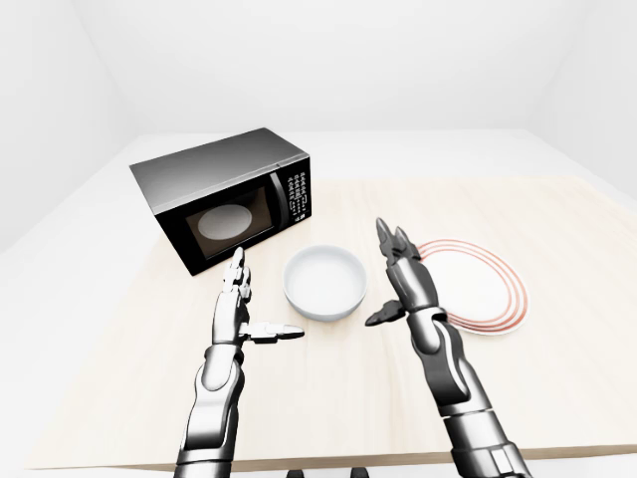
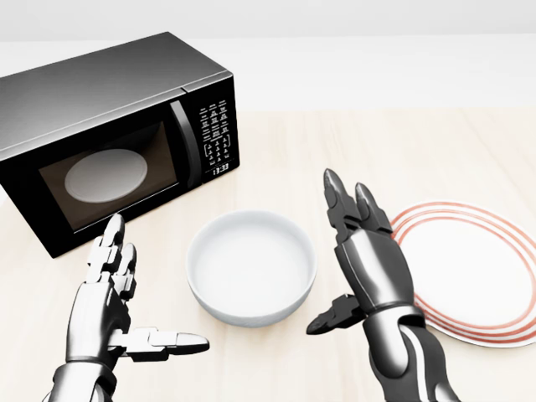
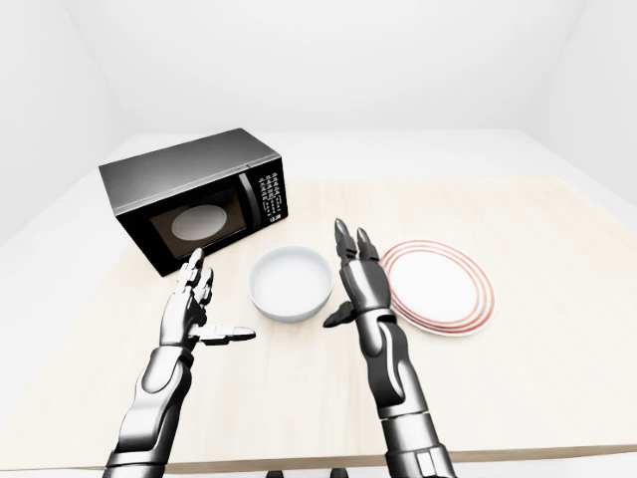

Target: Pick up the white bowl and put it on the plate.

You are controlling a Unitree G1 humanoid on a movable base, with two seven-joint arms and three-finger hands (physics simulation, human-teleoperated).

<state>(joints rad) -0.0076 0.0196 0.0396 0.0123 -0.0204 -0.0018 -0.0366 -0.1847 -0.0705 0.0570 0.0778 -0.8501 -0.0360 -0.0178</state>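
The white bowl [image 2: 250, 266] sits upright on the wooden table [image 2: 352, 151], in the middle of the head view. A white plate [image 2: 477, 276] with red rings lies to its right. My right hand [image 2: 339, 251] is open just right of the bowl, between bowl and plate, fingers pointing up and thumb toward the bowl's lower right rim; it does not grip the bowl. My left hand [image 2: 142, 289] is open at the bowl's lower left, thumb pointing at the bowl, a small gap away.
A black microwave [image 2: 109, 134] with its door shut stands at the upper left of the head view, close behind the bowl and my left hand. The table's near edge [image 1: 328, 460] runs along the bottom of the left-eye view.
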